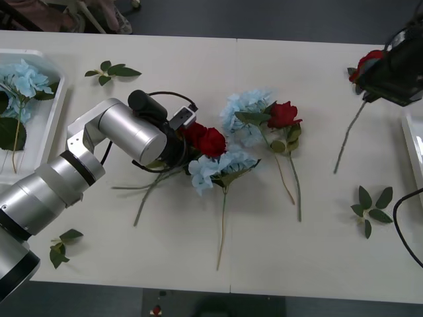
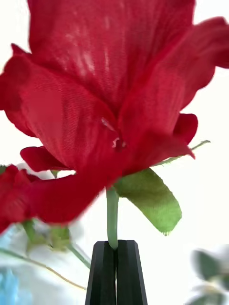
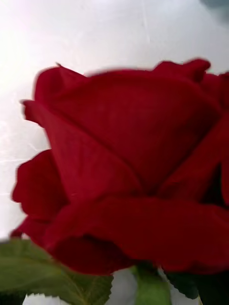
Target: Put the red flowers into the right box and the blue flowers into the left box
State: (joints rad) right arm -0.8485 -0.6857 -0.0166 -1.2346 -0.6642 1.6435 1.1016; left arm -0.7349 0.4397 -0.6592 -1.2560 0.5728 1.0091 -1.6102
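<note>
Fingers of the right pincer (image 2: 116,271) pinch a red flower's (image 2: 109,119) stem; left pincer's state unclear

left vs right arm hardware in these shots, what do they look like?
Left arm: brushed silver cylindrical links, black joint rings, a black motor cap, thin black cable looped near the wrist. Right tool: two black ribbed fingers pressed together; in the front view its housing is a black block.

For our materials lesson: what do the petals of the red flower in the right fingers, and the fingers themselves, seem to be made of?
The red flower held by the right gripper: petals look like woven fabric, matte, with a fine thread grain; its stem looks like smooth plastic. The fingers look like black moulded plastic or rubber, ridged lengthwise; which one is unclear.
</note>
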